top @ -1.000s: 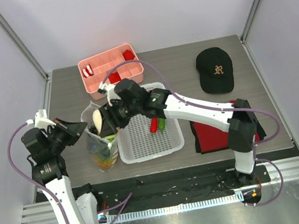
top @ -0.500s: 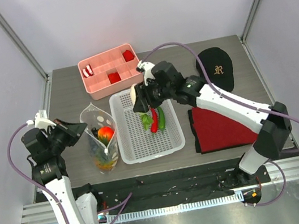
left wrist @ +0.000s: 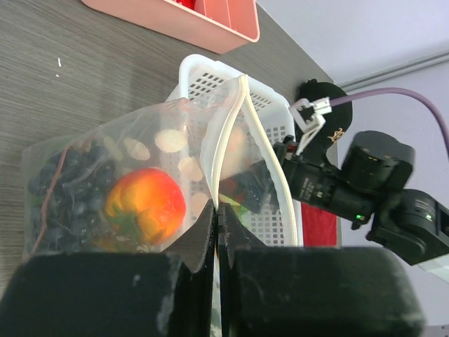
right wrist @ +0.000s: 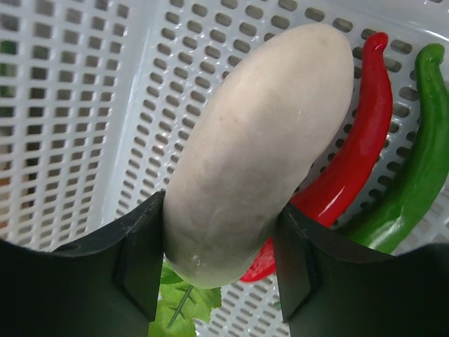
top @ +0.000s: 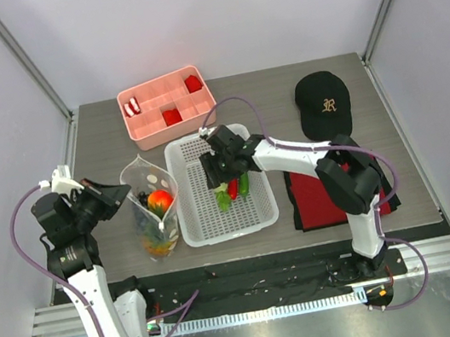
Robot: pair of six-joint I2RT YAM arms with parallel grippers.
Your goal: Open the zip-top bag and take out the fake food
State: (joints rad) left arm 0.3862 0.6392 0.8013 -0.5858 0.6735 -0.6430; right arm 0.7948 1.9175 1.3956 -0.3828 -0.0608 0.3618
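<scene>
We see the left fingers [left wrist: 208,235] closed, pinching the rim of the zip-top bag [top: 155,223]. The bag stands open on the worktop [top: 281,90], at 9 o'clock from the white basket [top: 208,219], with an orange-red tomato [top: 158,199] inside. The right fingers [right wrist: 144,246] grip a whitish piece [right wrist: 259,147] over the basket.
</scene>
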